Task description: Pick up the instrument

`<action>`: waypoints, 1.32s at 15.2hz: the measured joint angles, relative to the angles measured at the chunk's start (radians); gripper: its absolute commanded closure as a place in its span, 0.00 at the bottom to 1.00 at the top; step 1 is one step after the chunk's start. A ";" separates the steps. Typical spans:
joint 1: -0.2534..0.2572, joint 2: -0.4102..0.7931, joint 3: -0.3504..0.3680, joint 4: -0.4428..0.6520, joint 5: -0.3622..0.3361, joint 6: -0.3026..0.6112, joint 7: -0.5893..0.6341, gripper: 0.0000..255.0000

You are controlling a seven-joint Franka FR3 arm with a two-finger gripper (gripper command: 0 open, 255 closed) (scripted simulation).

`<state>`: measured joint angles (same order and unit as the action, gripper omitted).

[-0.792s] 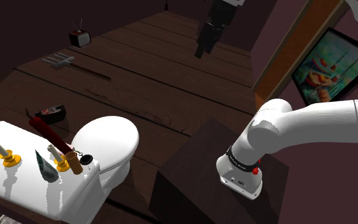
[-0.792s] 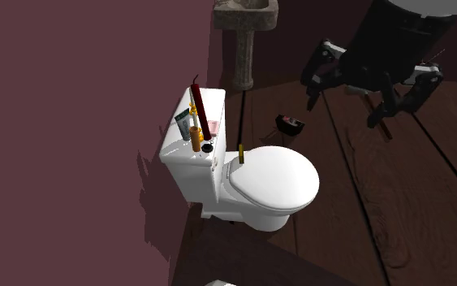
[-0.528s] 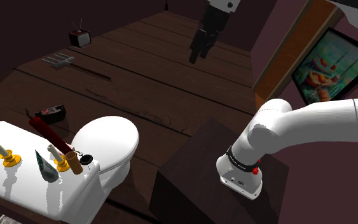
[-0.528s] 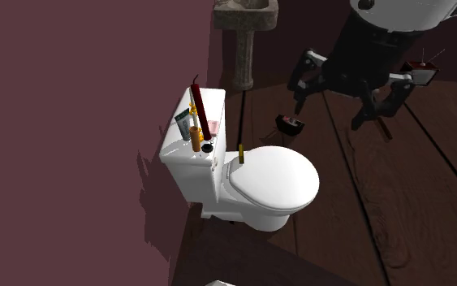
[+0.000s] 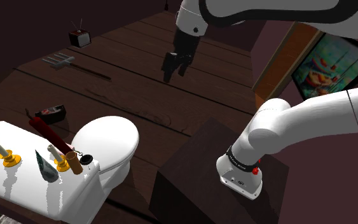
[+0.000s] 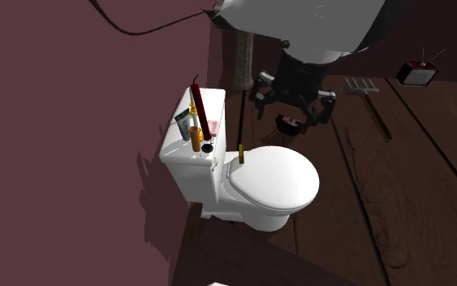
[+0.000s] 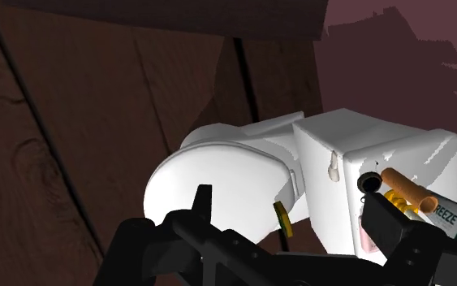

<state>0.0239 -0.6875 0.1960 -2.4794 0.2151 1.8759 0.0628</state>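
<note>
While the dark red rod-like instrument (image 5: 44, 131) stands upright on the toilet tank's lid (image 5: 21, 137), the hand (image 5: 174, 72), fingers spread and empty, has swung down toward the toilet from farther off. The approach is underway, with no grasp begun.

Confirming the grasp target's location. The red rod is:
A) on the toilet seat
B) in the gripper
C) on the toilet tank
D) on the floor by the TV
C: the red rod stands on top of the tank, beside the candle holders.
</note>
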 measured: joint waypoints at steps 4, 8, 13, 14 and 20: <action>0.012 0.091 0.080 -0.021 0.029 0.114 0.081 0.00; 0.013 0.225 0.165 -0.008 0.038 0.235 0.169 0.00; 0.002 0.402 0.258 0.042 0.004 0.357 0.292 0.00; -0.004 0.446 0.274 0.062 -0.013 0.379 0.319 0.00; -0.006 0.702 0.351 0.160 -0.164 0.507 0.525 0.00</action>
<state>0.0181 0.0149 0.5467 -2.3197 0.0515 2.3827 0.5876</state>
